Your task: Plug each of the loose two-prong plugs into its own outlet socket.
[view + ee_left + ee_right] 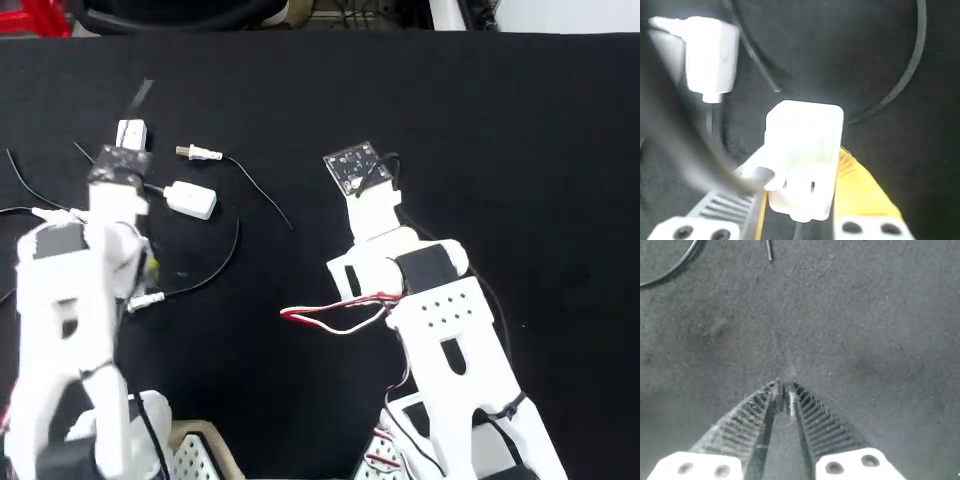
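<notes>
White socket (802, 132) clamped in left gripper (801, 172) (right gripper (785, 388) fully closed)

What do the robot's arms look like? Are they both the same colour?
Both arms are chunky white plastic. The left arm has a black band near its wrist, and one of its fingers is yellow. The right arm has a black patch, rows of little holes, looping red and white wires and a small dark circuit board. Its fingers are dark and ridged.
</notes>
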Controlling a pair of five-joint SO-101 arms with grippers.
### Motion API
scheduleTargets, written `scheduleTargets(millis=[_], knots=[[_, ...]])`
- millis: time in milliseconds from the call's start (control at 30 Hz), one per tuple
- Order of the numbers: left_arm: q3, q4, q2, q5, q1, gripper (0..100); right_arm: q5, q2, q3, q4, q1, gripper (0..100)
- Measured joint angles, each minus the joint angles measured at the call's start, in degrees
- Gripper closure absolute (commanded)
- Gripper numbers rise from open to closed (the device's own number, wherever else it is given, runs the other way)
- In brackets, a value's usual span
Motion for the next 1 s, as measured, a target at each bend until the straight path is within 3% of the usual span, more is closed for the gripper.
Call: scheduleTargets(millis=[233, 367, 433, 600, 733, 833, 1000], knots=[[-9.49, -6.86, 21.01, -0.09, -1.23, 96, 0.00, 0.00, 0.00, 0.00, 0.00, 98.6], [-16.09, -6.95, 30.59, -0.18, -2.37, 79, 0.00, 0.00, 0.00, 0.00, 0.00, 98.6], [-19.43, -5.80, 33.67, -0.09, -3.43, 72, 0.00, 0.00, 0.00, 0.00, 0.00, 98.6], [-26.64, 0.18, 34.55, 0.53, -4.40, 75, 0.00, 0.00, 0.00, -1.14, 0.00, 98.6], [-31.38, 7.03, 30.07, 7.56, -2.37, 76, 0.00, 0.00, 0.97, -2.02, 0.00, 98.6], [-32.53, 7.65, 25.49, 15.56, 3.25, 74, 0.00, 0.00, 1.14, -2.99, 0.00, 98.6], [-32.53, -2.29, 25.49, 29.27, 11.96, 74, 0.00, 0.00, 1.32, -3.25, 0.00, 98.6]])
